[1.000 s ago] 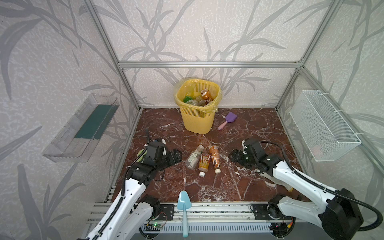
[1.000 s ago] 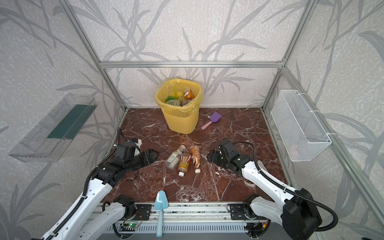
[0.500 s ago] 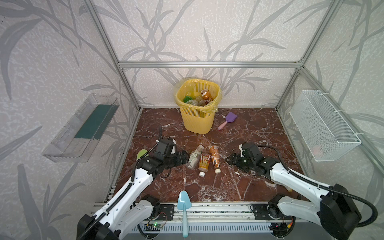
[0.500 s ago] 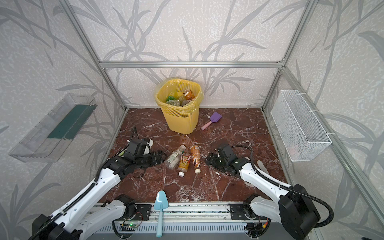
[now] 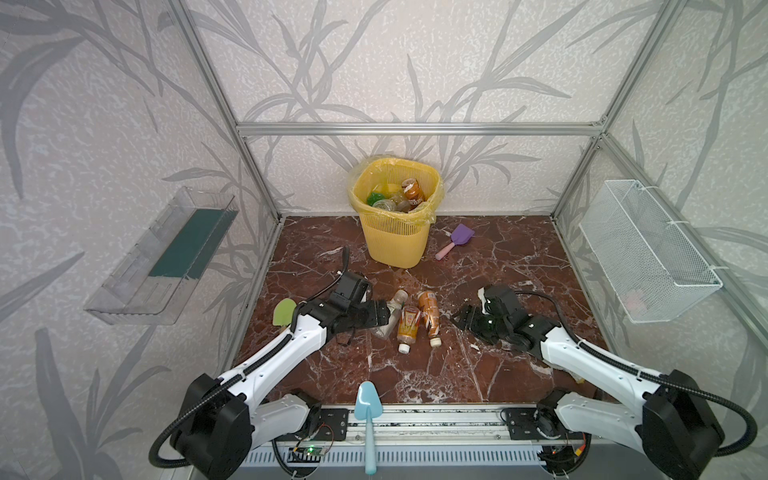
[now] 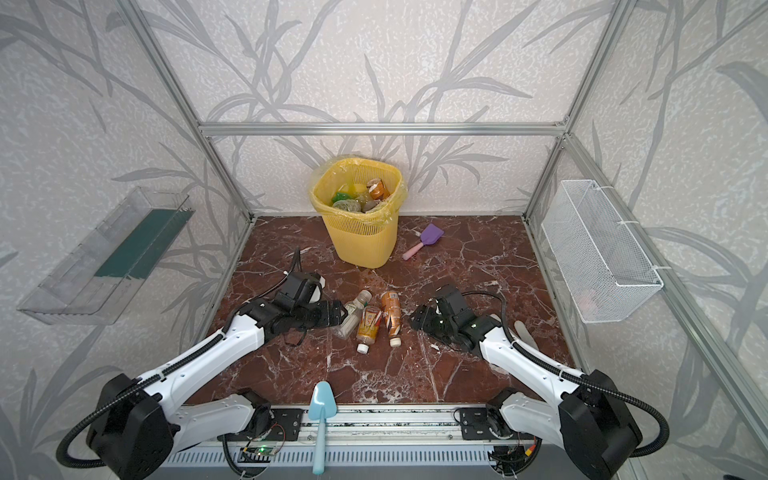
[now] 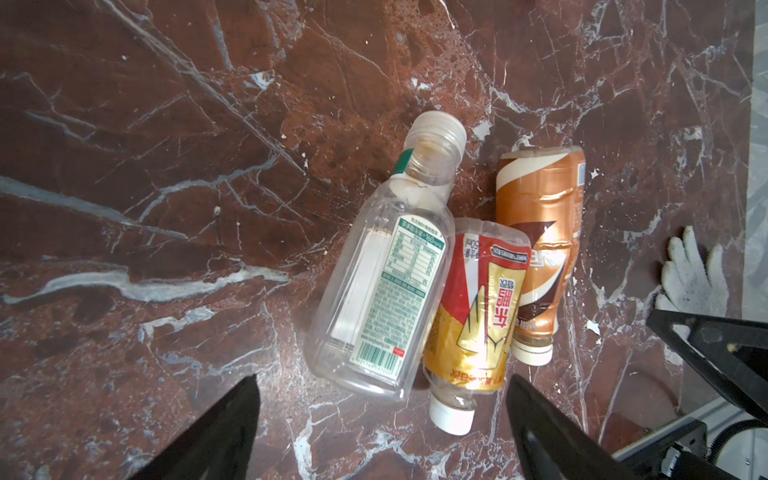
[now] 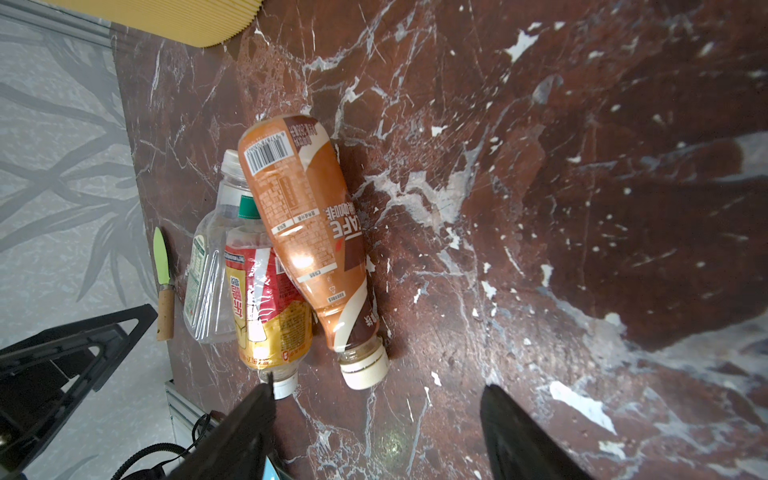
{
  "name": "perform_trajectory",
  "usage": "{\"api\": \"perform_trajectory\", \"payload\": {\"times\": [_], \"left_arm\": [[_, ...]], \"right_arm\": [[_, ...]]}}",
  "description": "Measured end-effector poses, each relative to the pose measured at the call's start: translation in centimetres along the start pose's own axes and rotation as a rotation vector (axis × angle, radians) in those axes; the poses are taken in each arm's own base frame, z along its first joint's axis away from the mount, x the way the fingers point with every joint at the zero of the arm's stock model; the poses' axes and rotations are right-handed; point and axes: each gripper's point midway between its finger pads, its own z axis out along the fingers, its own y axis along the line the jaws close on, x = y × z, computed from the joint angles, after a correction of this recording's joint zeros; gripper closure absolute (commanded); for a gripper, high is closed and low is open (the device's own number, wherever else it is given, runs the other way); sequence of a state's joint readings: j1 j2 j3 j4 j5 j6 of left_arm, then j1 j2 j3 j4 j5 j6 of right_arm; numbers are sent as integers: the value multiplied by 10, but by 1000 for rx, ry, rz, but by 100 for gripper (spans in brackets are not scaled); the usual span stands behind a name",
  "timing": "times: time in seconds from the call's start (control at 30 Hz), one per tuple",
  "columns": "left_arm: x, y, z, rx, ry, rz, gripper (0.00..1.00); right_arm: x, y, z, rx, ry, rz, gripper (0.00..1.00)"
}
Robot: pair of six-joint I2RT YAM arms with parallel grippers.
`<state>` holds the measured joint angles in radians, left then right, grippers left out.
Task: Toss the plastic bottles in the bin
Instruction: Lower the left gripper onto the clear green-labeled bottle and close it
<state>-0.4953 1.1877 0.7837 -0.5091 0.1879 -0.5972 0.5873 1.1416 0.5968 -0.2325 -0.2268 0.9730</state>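
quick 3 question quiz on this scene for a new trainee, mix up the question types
1. How many bottles lie on the floor between the left gripper and the right gripper?
2. True or false: the left gripper is shut on the clear bottle.
3. Which colour of shovel lies nearest the bin? A blue, B green, C purple.
Key: 1. Three. 2. False: it is open. 3. C, the purple shovel.
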Motion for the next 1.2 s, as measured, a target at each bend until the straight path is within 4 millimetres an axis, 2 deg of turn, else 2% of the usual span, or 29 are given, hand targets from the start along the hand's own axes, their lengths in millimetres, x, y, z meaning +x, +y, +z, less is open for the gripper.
{"api": "perform_trajectory", "payload": {"times": [0.17, 0.4, 0.7, 0.93, 1.2], "left_arm": [[-4, -2, 12, -7, 13, 14, 9], [0, 0, 29, -27, 52, 25, 9], [-2, -5, 43, -32, 68, 37, 10], [1, -5, 53, -42, 88, 39, 17], [0, 1, 56, -74, 81, 40, 27]], "right_arm": [[0, 0, 0, 0, 0, 0, 22], [0, 0, 0, 1, 0, 2, 23], [0, -1, 0, 4, 1, 2, 23], [0, -1, 0, 3, 1, 2, 24], [1, -4, 1, 13, 0, 4, 24]]}}
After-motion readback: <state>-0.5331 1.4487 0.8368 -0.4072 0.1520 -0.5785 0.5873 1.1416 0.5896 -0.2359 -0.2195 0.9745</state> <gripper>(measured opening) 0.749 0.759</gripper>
